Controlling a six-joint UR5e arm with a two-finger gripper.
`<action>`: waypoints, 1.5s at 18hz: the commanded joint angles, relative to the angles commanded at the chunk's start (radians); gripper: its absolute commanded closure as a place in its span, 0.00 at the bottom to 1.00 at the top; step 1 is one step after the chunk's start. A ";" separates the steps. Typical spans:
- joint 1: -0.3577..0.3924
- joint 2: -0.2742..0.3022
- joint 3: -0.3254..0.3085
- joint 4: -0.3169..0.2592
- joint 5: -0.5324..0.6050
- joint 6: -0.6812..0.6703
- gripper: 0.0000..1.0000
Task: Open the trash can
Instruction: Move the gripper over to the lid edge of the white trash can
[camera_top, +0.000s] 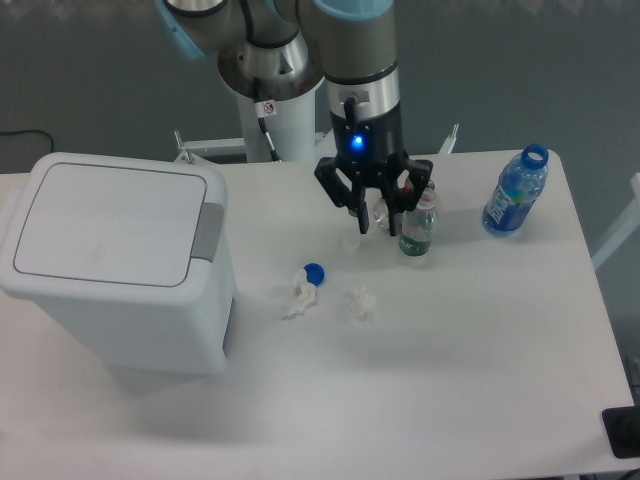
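Pictured, from largest to smallest: at the left of the white table (480, 380), the trash can (120, 260), boxy and white, lid flat and shut, grey push-button tab (208, 231) on the side toward the table's middle. Lid not yet opened.

Hanging from the UR5e arm (357, 60) above the middle back of the table, well apart from the bin: the gripper (374, 222), blue light lit, fingers partway apart and pointed down, holding nothing, tips well above the clutter.

At far right near the table edge, uncapped: a blue bottle (514, 192). Just beside the right-hand finger in the picture: a small clear bottle (418, 226), upright. Partly hidden behind the fingers: a red can (405, 190).

On the open tabletop between arm and bin: two crumpled scraps of paper (299, 296), and a blue cap (314, 272).

Likely risk from here: a low sideways sweep toward the grey tab, clipping the small bottle or can and toppling it. Also possible: a press landing off the tab, shoving the light bin rather than releasing the lid.
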 joint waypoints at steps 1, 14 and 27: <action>-0.009 -0.006 0.009 0.002 -0.015 -0.038 0.60; -0.095 -0.012 0.054 0.005 -0.109 -0.160 0.93; -0.150 0.000 0.038 -0.002 -0.219 -0.206 0.85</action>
